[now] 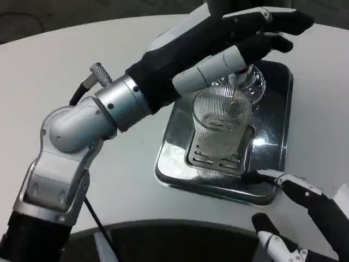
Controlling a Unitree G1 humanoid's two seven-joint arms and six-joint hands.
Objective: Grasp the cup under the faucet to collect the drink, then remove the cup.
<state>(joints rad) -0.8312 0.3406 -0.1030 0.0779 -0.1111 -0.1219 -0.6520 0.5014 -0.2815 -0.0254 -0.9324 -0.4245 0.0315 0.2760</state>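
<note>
A clear ribbed glass cup (221,124) stands upright on the slotted grate (203,160) of a shiny steel drip tray (274,143). The chrome faucet (250,80) sits just behind and above the cup's rim. My left hand (232,39) reaches in from the left, its dark fingers stretched flat over the top of the faucet; it holds nothing that I can see. My right hand (305,210) is at the lower right, near the tray's front right corner, with its fingers apart. It is clear of the cup. I cannot tell whether liquid is in the cup.
My left forearm (103,112) crosses the table diagonally, left of the tray. The white round table (65,65) has bare room to the left and behind. Its near edge curves along the bottom of the picture.
</note>
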